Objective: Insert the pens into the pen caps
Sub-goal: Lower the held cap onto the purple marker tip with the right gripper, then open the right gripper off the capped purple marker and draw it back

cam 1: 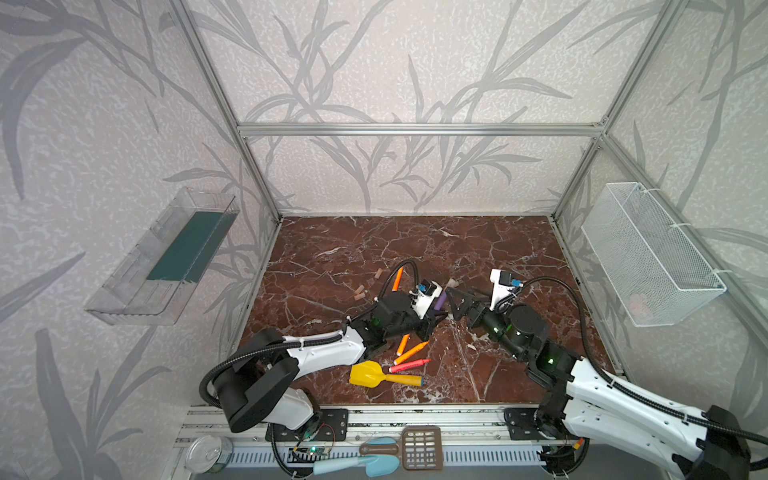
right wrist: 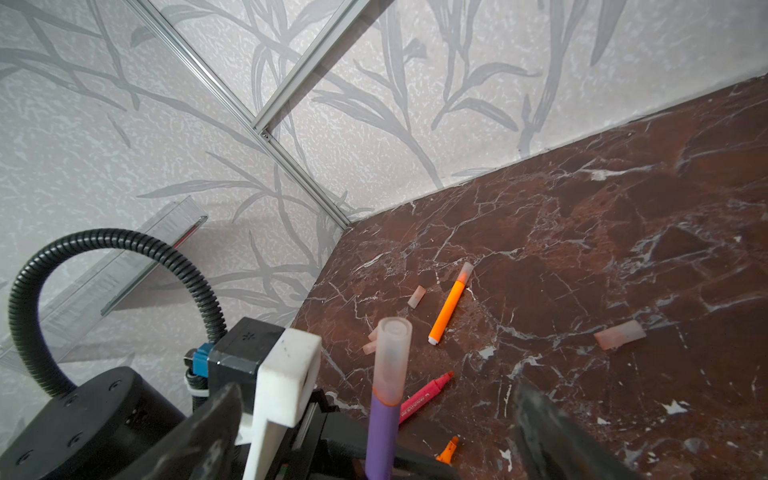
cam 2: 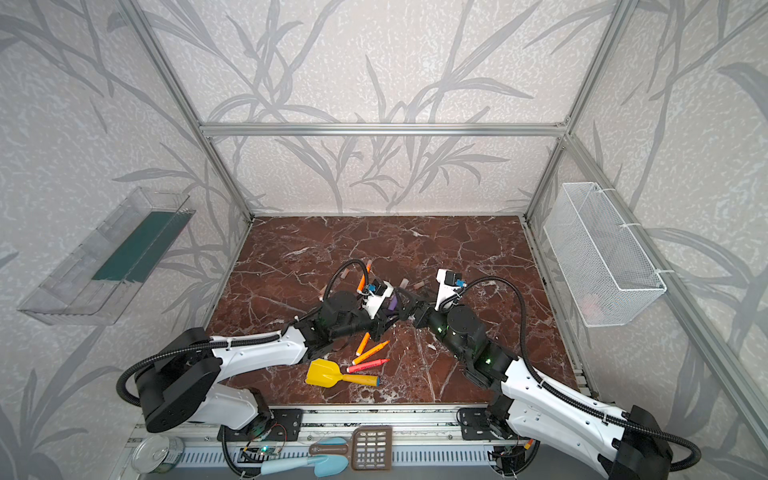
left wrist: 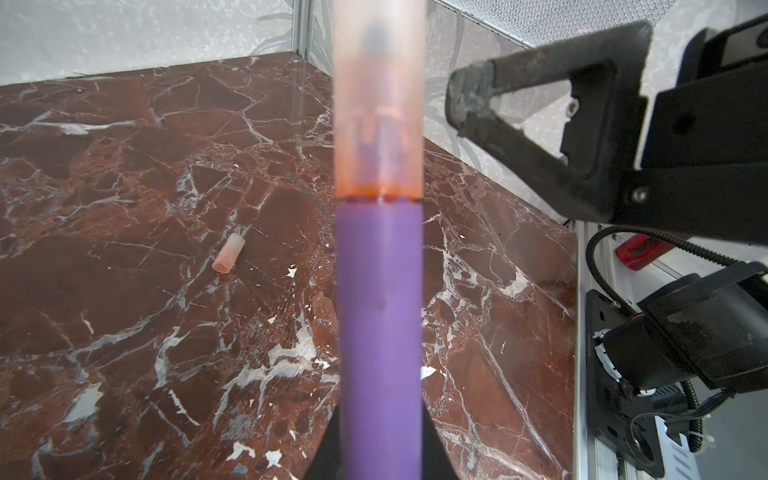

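- While the left gripper clamps the purple pen above the middle of the table, its cap may sit loose and drop.
- Beside it the right gripper gapes wide; a careless retreat could knock the cap off.

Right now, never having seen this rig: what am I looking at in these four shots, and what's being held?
Two robot arms with pincer grippers work over a marble table. Two pictures look down from overhead; the other two are shot from the wrists. The left gripper is shut on a purple pen, its cap already on. The right gripper stands open near the cap, holding nothing. On the table: one capped orange pen, loose caps, uncapped pens, a yellow shovel.
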`<state>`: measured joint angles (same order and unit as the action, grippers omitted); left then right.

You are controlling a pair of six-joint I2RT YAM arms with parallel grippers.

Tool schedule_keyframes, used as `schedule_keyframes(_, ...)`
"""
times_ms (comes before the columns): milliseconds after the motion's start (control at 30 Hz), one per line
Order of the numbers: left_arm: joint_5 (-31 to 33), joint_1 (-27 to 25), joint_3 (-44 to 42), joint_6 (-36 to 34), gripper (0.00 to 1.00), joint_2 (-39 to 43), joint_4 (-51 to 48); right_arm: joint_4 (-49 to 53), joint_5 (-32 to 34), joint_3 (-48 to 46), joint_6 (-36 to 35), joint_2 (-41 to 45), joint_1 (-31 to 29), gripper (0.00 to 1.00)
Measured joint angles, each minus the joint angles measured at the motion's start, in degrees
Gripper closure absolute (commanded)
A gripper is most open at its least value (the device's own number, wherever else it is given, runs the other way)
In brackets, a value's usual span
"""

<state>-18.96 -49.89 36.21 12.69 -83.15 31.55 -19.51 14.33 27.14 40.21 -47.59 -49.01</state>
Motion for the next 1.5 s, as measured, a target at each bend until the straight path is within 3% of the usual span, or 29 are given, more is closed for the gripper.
schedule_keyframes(267,-2.36,-0.87,0.0,0.0,1.0,-1.86,0.76,1.25,-0.26,2.86,-1.25,-4.96,1.14,0.0)
schedule_keyframes(600,-3.21,-1.4,-0.07,0.22,1.0,-2.34,1.09,0.11,-3.65,6.47,-0.39,-11.87,4.37,0.26)
schedule_keyframes(833,-3.21,-1.55,-0.11,0.13,1.0,-2.51,1.2,0.09,-5.77,7.74,0.2,-13.66,5.66,0.5)
schedule_keyframes(1200,-1.66,-1.79,-0.04,-0.68,1.0,-2.45,1.18,1.05,-10.21,7.67,2.62,-15.21,6.91,1.0)
schedule_keyframes(1500,0.63,-1.88,-0.04,-1.42,1.0,0.11,-2.12,-1.66,-11.28,6.21,3.93,-14.38,6.4,1.0)
